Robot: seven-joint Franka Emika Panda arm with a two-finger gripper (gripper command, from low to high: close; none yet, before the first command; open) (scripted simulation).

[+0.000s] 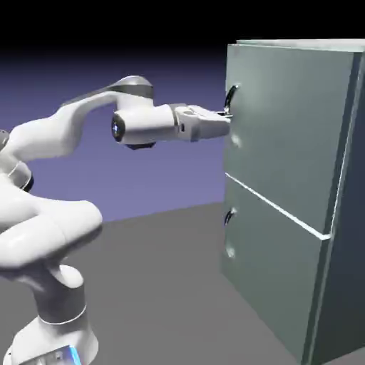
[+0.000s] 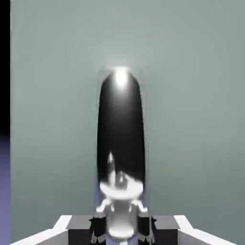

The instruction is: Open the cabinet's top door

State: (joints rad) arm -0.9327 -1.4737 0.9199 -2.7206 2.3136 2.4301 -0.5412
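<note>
My gripper: clamped shut on the dark handle, near its lower end
Top door: flush in the cabinet, not yet swung
Risk: the glossy bar may slip out if I pull straight instead of along the hinge arc

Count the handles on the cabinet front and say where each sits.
2: the top door's dark handle, with the gripper at it, and the lower panel's small handle just under the seam.
</note>
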